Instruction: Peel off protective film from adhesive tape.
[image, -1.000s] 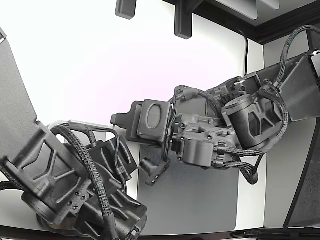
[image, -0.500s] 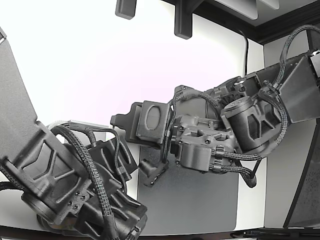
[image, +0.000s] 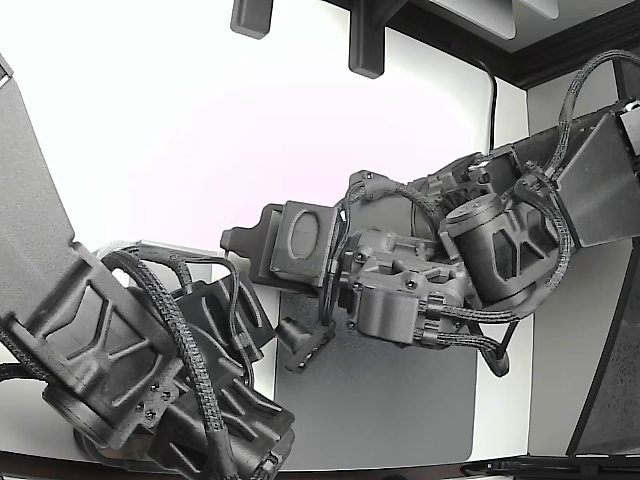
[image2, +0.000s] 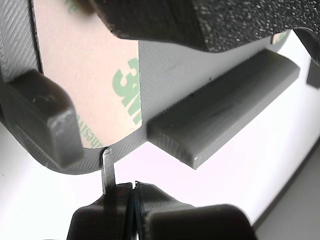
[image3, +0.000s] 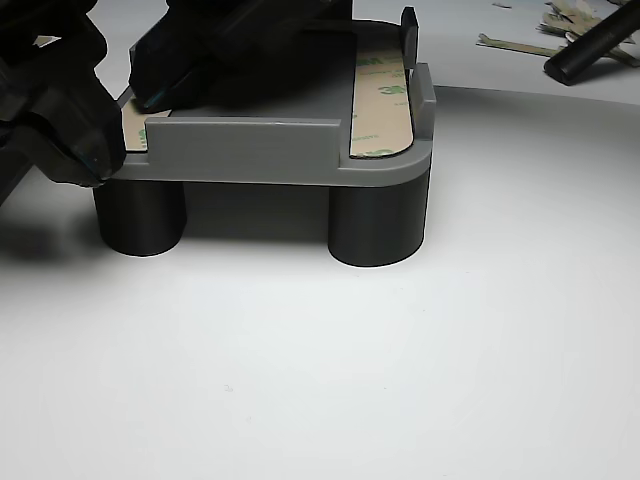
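In the wrist view a grey plastic part (image2: 210, 95) carries a strip of adhesive tape under a beige film with green 3M print (image2: 95, 75). A thin grey tip on my gripper's left finger reaches up to the part's rounded edge. My gripper (image2: 132, 189) is shut, fingers pressed together. In the other view the part (image3: 260, 150) rests on two black cylinders, with one film strip (image3: 382, 100) on its right side and another (image3: 135, 128) at its left corner under black gripper parts (image3: 70, 120).
In the exterior view two black arms crowd over a grey mat (image: 400, 400) on a white table; the right one (image: 500, 240) reaches left, the left one (image: 110, 350) fills the lower left. Peeled film scraps (image3: 520, 45) and a black rod (image3: 590, 45) lie behind the part.
In the exterior view the right arm's wrist has drifted slightly left and down. The left arm has not visibly moved.
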